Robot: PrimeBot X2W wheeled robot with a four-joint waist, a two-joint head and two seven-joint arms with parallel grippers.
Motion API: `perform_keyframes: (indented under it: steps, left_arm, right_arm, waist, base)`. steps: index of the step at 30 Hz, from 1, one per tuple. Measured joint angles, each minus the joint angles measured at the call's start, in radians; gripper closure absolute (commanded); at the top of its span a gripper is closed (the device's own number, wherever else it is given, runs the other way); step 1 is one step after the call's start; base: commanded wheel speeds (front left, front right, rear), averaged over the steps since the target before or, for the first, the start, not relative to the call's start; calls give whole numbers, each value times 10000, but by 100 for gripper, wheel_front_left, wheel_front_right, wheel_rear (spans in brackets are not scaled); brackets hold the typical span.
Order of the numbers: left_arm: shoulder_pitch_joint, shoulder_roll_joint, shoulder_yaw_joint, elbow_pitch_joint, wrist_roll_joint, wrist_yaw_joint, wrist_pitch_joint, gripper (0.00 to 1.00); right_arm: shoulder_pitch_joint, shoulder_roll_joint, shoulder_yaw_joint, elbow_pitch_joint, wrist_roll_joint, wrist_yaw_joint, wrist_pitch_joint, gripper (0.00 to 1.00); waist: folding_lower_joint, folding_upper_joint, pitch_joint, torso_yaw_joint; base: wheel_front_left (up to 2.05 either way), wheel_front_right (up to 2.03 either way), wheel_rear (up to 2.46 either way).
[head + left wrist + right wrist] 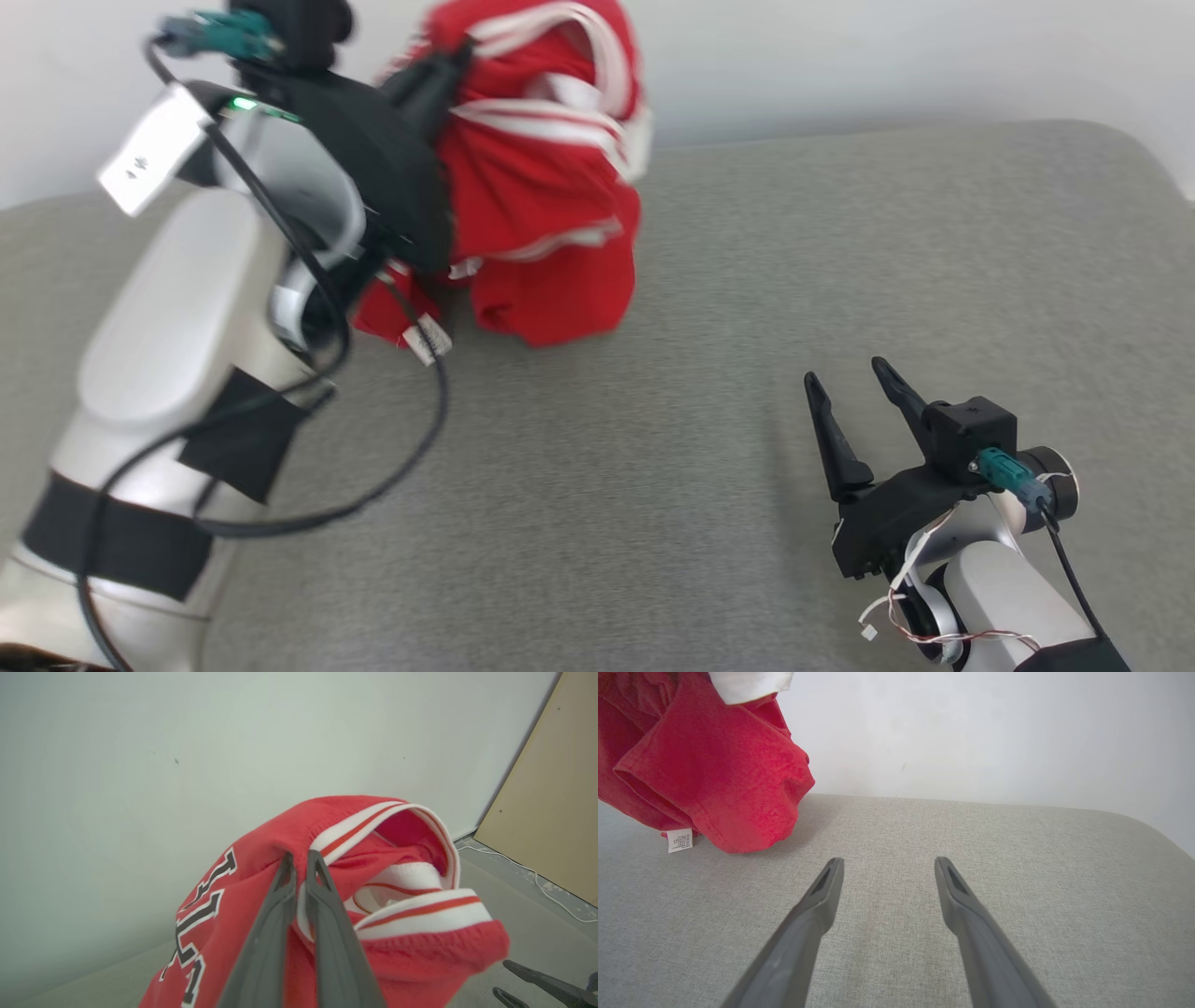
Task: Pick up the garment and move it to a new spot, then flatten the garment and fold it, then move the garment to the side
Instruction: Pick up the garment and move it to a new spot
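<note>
The garment [546, 196] is a red jersey with white and red striped trim and black lettering. It hangs bunched above the grey surface, held up at the back left. My left gripper [448, 65] is shut on a fold near its collar trim; in the left wrist view the gripper [299, 856] pinches the red cloth [397, 947]. The garment's lower hem [733, 807] with a white care label [680, 840] hangs close over the surface. My right gripper [848, 373] stands open at the lower right, well clear of the garment, with its fingers [822, 891] empty over bare fabric.
The grey padded surface [653, 467] spreads across the view, with a rounded far right corner [1130, 149]. A white wall rises behind it. A tan board [551, 812] leans at the right, with a white cable [537, 877] on the floor beside it.
</note>
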Motion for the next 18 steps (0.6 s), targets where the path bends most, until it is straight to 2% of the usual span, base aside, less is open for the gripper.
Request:
perform_keyframes:
  steps: [6, 10, 13, 18]
  left_arm:
    - [584, -313, -715, -930, -663, 0, 82, 100]
    - [1188, -541, -1187, -1158, -723, 0, 82, 100]
    - [1769, -729, -1540, -953, -673, 0, 82, 100]
    - [2881, -698, -1889, -161, -374, 8, -35, 100]
  right_arm:
    - [8, -8, -173, 25, 15, -40, -136, 0]
    - [74, -44, -309, 36, 98, -46, -232, 0]
    - [250, -125, -414, 46, 115, -117, -276, 0]
    - [244, -125, -474, -27, 171, -125, -360, 0]
  waist:
    - [0, 0, 7, -626]
    - [1, 0, 49, -994]
    - [0, 0, 115, -1181]
    - [2, 0, 298, -1298]
  base:
    - [0, 0, 0]
    - [0, 0, 0]
    - [0, 0, 0]
    - [0, 0, 0]
